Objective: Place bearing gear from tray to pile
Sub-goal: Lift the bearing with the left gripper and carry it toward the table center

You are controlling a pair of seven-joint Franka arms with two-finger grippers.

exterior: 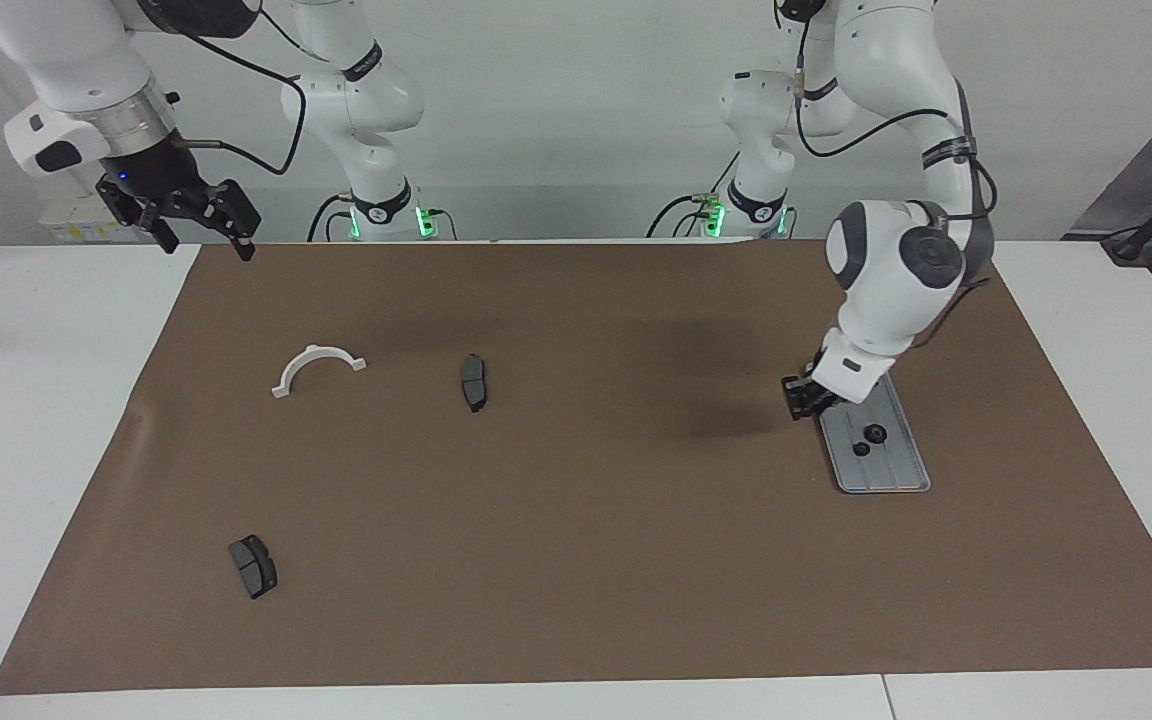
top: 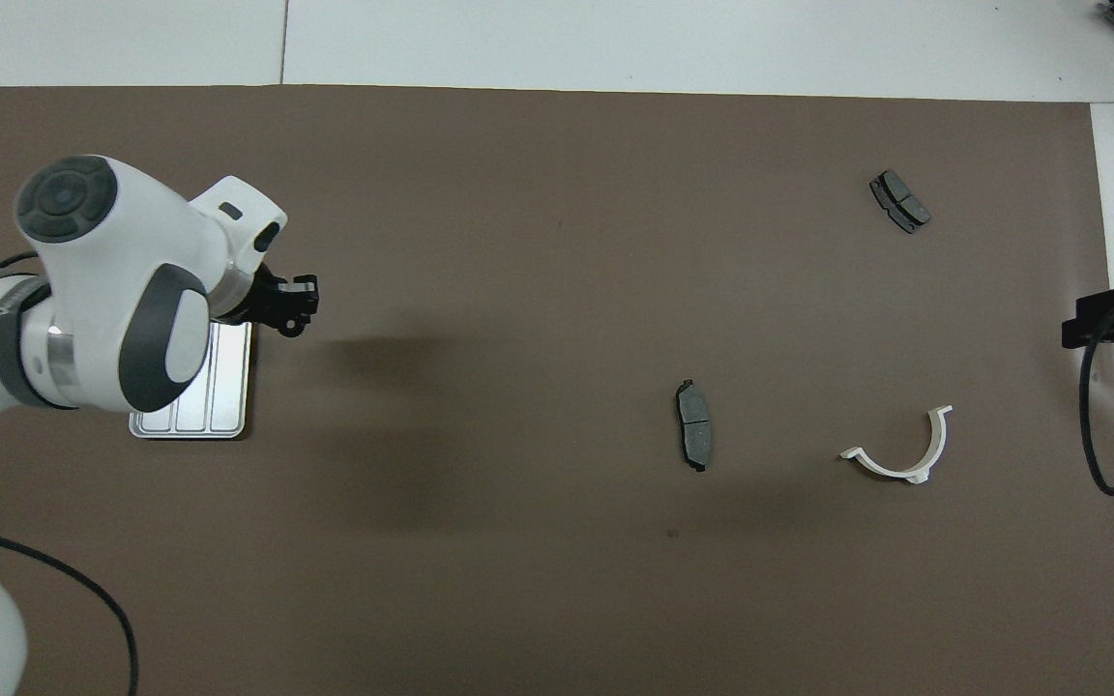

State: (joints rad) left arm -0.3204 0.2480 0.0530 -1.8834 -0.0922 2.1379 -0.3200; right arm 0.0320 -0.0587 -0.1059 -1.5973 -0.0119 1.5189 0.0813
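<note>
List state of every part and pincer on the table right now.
left pincer: raised beside the tray, shut on what looks like a small gear.
right pincer: open, empty, waiting over the mat's corner.
tray: flat, two gears inside.
white bracket: lying loose.
brake pads: two, apart, untouched.

Middle of the brown mat (exterior: 616,520) is open — only a brake pad (exterior: 473,381) and a white bracket (exterior: 317,368) at center-left.
</note>
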